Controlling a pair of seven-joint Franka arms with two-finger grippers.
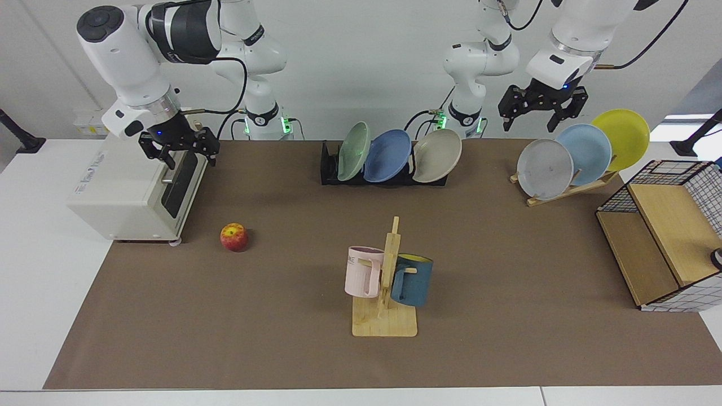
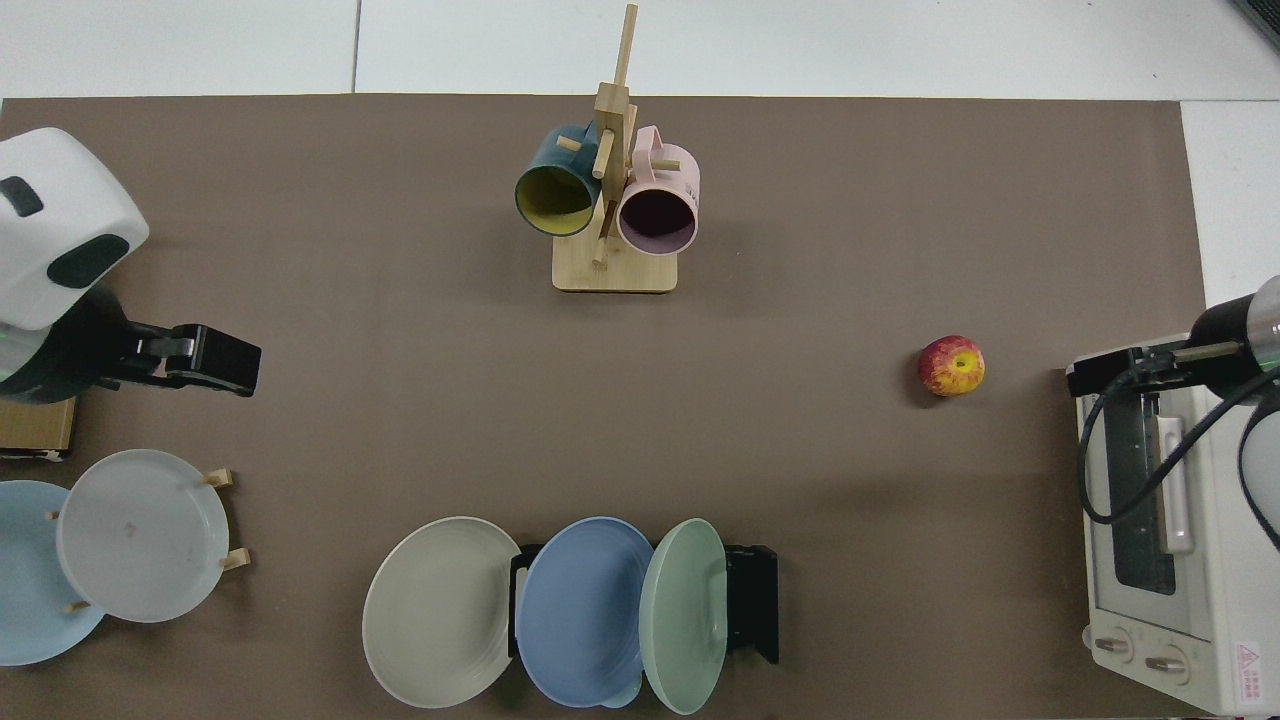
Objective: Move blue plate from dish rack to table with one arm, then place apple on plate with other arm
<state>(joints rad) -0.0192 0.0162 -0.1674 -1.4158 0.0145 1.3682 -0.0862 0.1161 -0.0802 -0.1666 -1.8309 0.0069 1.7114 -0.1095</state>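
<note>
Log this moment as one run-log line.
stage: not started | blue plate: in dish rack | apple: on table | left gripper: open, raised | right gripper: open, over toaster oven

— What's behind the rig?
— A plain white wall point(image 1: 366, 67), evenly lit, no shadows to speak of.
— And at the sides?
— White surface point(image 1: 39, 270) flanking the brown mat, seams showing.

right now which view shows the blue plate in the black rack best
The top view: the blue plate shows nearly its whole face, between a beige plate and a green one. The facing view shows it leaning and foreshortened, partly covered.
</note>
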